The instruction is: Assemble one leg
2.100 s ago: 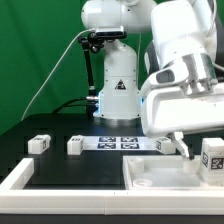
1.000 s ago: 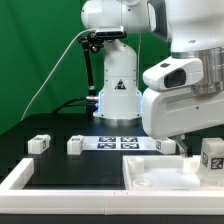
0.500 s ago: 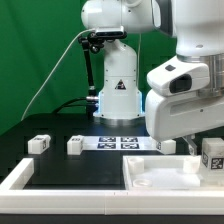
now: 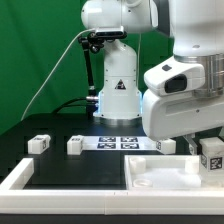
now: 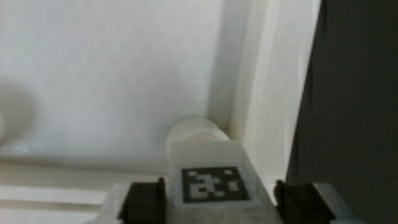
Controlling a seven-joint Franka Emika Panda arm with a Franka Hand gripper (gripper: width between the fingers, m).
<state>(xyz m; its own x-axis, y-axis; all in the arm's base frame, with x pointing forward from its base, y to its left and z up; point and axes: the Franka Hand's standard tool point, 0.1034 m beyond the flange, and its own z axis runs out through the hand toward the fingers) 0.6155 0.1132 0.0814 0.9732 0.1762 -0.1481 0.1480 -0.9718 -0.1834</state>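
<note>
Where the pincer (image 5: 215, 197) hangs, the leg (image 5: 214, 162) stands between its jaws.

The leg (image 5: 203, 148) looks like smooth white plastic, and its marker (image 5: 214, 184) is matt print. The panel (image 5: 107, 90) is smooth, slightly shiny white. The table (image 4: 60, 162) is matt black. The arm (image 4: 185, 95) has a glossy white shell.

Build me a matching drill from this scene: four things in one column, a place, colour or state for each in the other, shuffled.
1 held leg
2 marker board
3 panel
4 table

a black
b carries several tags
c between the fingers
d white, raised rim

Pairs: 1-c, 2-b, 3-d, 4-a
</note>
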